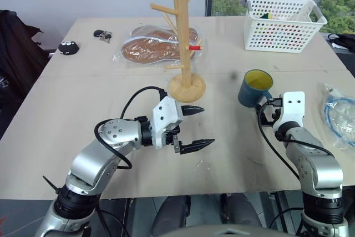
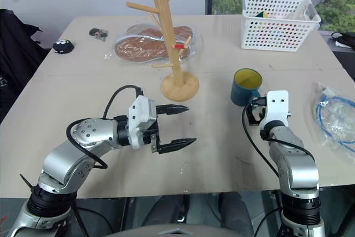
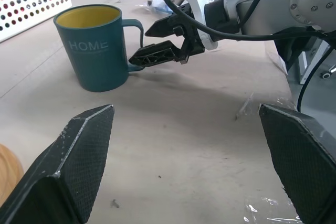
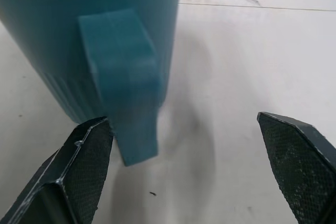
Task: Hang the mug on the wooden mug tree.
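The teal-blue mug (image 1: 255, 87) with a yellow inside stands upright on the table, its handle (image 4: 123, 82) turned toward my right gripper (image 4: 182, 119). That gripper is open and level at the handle, which sits between the fingers, close to one of them. In the left wrist view the two black fingers (image 3: 157, 53) straddle the handle. The wooden mug tree (image 1: 186, 43) stands left of the mug, one peg red-tipped. My left gripper (image 1: 206, 126) hangs open and empty in front of the tree's base, pointing toward the mug.
A white perforated basket (image 1: 283, 23) stands at the back right. A clear bag with brown contents (image 1: 150, 48) lies behind the tree. Keys (image 1: 102, 35) and a small black object (image 1: 69, 47) lie at the back left. A bag with blue cable (image 1: 341, 115) lies at the right edge.
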Robot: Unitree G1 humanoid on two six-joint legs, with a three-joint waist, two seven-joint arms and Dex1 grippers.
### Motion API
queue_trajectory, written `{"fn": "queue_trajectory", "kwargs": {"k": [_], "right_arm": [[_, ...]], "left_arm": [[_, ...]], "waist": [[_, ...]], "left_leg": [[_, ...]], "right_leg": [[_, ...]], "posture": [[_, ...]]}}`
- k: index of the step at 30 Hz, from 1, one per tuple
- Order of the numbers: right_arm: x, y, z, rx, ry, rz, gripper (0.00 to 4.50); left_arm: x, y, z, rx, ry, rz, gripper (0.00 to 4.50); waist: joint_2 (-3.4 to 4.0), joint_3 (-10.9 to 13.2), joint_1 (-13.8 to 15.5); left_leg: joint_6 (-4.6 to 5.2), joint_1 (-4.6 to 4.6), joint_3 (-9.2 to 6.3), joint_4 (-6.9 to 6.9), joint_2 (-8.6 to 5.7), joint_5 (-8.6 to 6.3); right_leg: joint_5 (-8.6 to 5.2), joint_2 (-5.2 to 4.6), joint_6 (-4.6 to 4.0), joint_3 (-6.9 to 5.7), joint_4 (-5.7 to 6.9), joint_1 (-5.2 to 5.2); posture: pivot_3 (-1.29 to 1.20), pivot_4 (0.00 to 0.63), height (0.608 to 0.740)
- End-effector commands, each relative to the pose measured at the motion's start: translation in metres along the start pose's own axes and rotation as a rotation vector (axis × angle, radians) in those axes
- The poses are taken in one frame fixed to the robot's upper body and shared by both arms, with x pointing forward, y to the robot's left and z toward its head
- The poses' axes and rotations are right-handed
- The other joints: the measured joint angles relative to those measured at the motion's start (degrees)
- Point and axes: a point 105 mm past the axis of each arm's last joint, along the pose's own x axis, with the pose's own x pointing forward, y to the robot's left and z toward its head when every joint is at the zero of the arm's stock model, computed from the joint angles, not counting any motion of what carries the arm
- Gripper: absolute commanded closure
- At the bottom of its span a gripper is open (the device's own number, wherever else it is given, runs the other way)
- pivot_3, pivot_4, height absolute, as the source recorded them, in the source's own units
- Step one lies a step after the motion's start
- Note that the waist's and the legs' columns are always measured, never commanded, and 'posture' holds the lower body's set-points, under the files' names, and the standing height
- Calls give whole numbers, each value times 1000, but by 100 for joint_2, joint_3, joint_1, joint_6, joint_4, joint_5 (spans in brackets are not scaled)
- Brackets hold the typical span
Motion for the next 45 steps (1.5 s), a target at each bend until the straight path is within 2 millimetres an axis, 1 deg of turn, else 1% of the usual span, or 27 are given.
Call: {"fn": "queue_trajectory", "kwargs": {"k": [1, 2, 4, 5, 7, 20, 26, 27, 29, 32, 35, 36, 37, 39, 41, 45], "right_arm": [[1, 2, 18, -15, -78, 3, 1419], [2, 2, 17, -15, -78, 3, 1850], [3, 2, 17, -16, -79, 6, 2892], [3, 2, 17, -16, -79, 7, 3338], [4, 2, 18, -20, -81, 10, 3338], [9, 0, 18, -30, -79, 13, 3338], [12, 1, 14, -34, -65, 11, 3338], [12, 1, 14, -34, -65, 10, 3876], [13, 1, 12, -38, -57, 9, 4464], [13, 1, 11, -40, -53, 9, 4464], [13, 2, 14, -47, -59, 36, 4464], [13, 3, 17, -58, -62, 55, 4464], [14, 3, 24, -100, -86, 99, 4464], [15, 4, 44, -205, -143, 196, 4464], [15, 7, 65, -340, -197, 309, 4464], [15, 22, 105, -613, -284, 539, 4464]], "left_arm": [[1, 4, 13, 63, -26, 44, 0], [1, 7, 14, 73, -32, 67, 0], [3, 14, 15, 107, -35, 127, 0], [3, 19, 14, 117, -28, 161, 0], [4, 21, 11, 112, -20, 181, 0], [6, 20, 7, 98, -21, 186, 0], [4, 19, 5, 96, -12, 187, 0], [4, 19, 5, 95, -12, 188, 0], [4, 19, 4, 94, -11, 187, 0], [3, 18, 4, 91, -10, 189, 0], [2, 19, 2, 84, -10, 208, 0], [2, 20, 2, 75, -19, 222, 0], [0, 24, 3, 48, -53, 264, 0], [-6, 33, 6, 24, -121, 359, 0], [-13, 38, 9, -39, -213, 437, 0], [-23, 39, 17, -71, -350, 556, 0]], "waist": [[0, 0, -49], [1, 0, -51], [1, 0, -50], [1, 0, -50], [1, 0, -48], [1, 0, -49], [1, 0, -50], [1, 0, -49], [1, -1, -49], [1, -1, -50], [2, -1, -50], [2, -1, -50], [4, 0, -50], [5, 1, -50], [6, 3, -50], [6, 4, -77]], "left_leg": [[0, 1, 0, 0, 0, 0], [0, 2, 0, 0, 0, 0], [0, 3, 0, -1, 0, 0], [0, 3, 0, -1, 0, 0], [0, 3, 1, -1, -3, 0], [0, 4, 1, -1, -3, 0], [0, 4, 1, -1, -3, 0], [0, 4, 1, -1, -4, 0], [0, 4, 2, -1, -3, 0], [0, 5, 2, -1, -3, 0], [0, 5, 2, -1, -3, 0], [0, 5, 2, -1, -3, 0], [0, 5, 2, -1, -3, 0], [1, 5, 8, 1, -4, 0], [2, 4, 13, 5, -4, -1], [2, 12, 18, -1, -1, -1]], "right_leg": [[0, 0, 0, 0, 0, 0], [0, 0, 0, 1, 2, 0], [0, 1, 0, 0, 3, 0], [0, 1, 0, 0, 3, 0], [0, 1, 0, 1, 4, 0], [1, 1, 0, 2, 4, 0], [1, 1, 0, 3, 4, 0], [1, 1, 0, 3, 4, 0], [1, 1, 0, 3, 4, 0], [1, 1, 0, 4, 5, 0], [1, 0, 0, 4, 5, 0], [1, 1, 0, 4, 5, 0], [1, 0, 0, 4, 5, 0], [1, -3, 1, 9, 5, 0], [2, -5, 2, 13, 2, 1], [2, -1, 1, 14, 3, 2]], "posture": [[0, 150, 740], [0, 150, 740], [0, 150, 740], [0, 150, 740], [0, 150, 740], [0, 150, 740], [0, 150, 740], [0, 150, 740], [0, 150, 740], [0, 150, 740], [0, 150, 740], [0, 150, 740], [0, 150, 740], [0, 150, 740], [0, 150, 740], [0, 150, 740]]}}
